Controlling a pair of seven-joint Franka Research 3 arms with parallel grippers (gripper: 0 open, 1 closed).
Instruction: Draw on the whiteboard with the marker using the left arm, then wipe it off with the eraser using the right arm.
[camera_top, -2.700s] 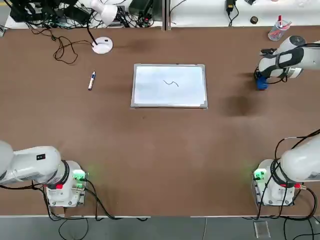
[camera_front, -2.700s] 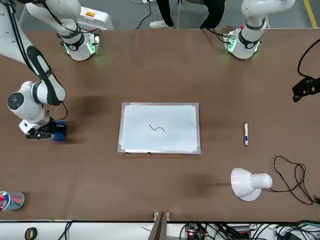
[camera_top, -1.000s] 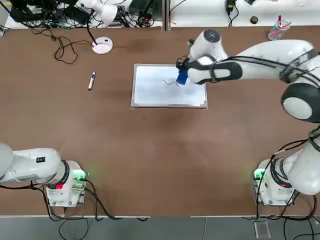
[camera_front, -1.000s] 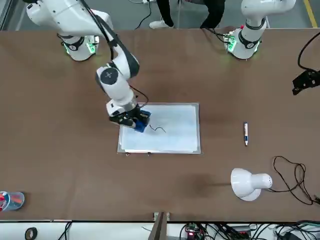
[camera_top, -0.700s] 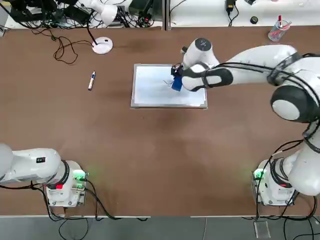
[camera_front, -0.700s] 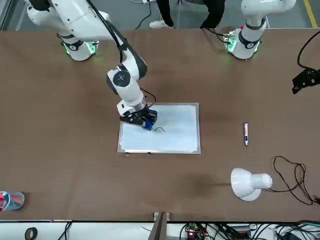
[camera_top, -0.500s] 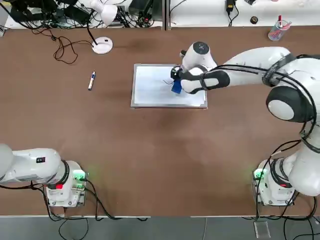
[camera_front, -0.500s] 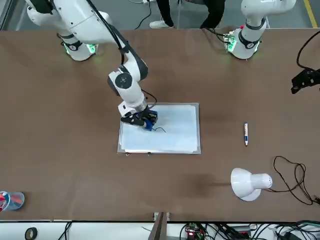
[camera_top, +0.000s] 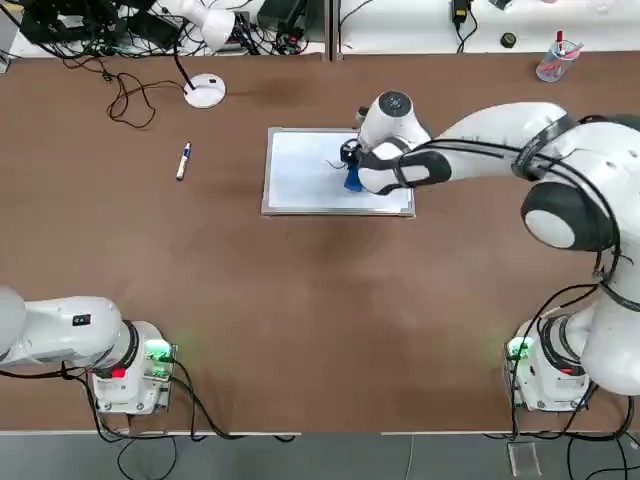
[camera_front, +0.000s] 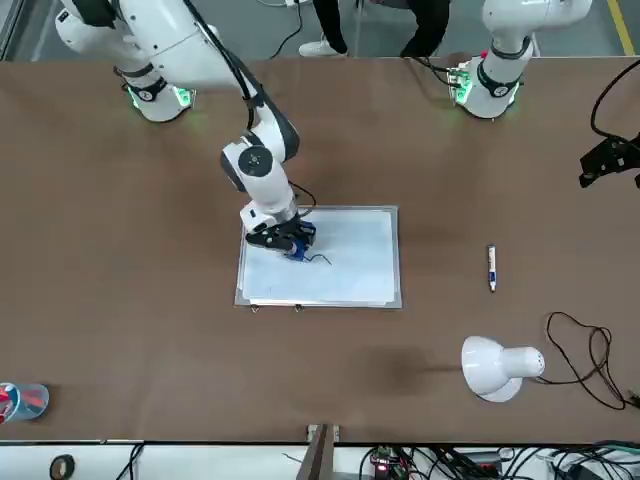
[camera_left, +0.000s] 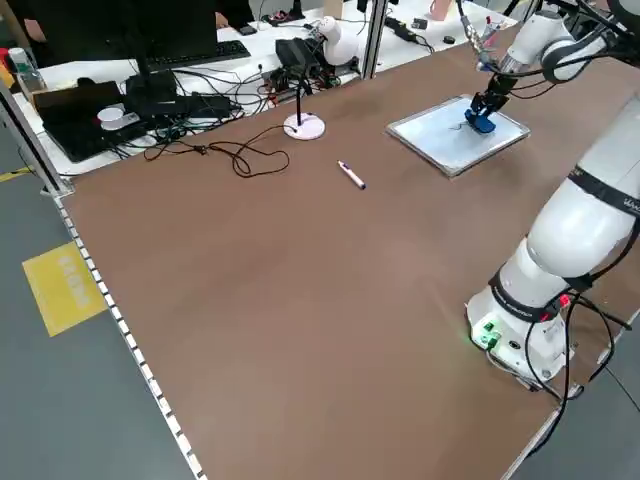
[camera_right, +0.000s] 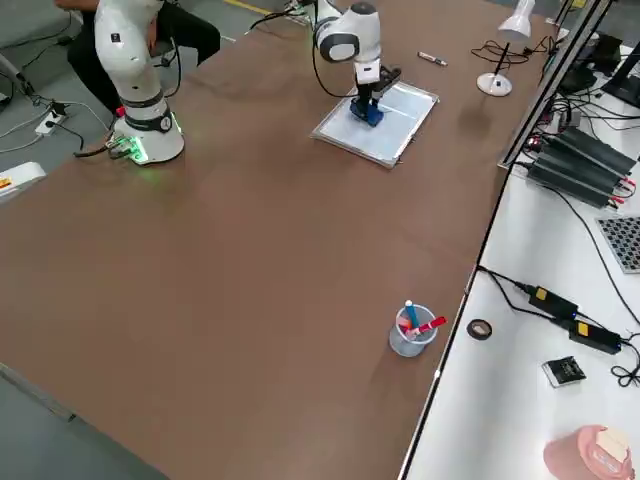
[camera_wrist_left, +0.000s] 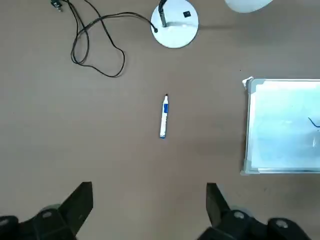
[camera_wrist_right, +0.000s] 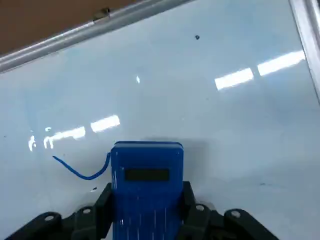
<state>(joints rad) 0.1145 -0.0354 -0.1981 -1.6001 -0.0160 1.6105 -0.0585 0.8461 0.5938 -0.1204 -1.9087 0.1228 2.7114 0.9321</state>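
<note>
We're on the wipe step: right gripper clamps the eraser on the whiteboard, beside the blue squiggle. Next, sweep across it. Left gripper hangs open.

We see a big brown bench. A white lamp with a black cord stands on it. A clear cup with pens sits near one corner. The floor is grey, with a yellow mark. A white side table holds cables.
</note>
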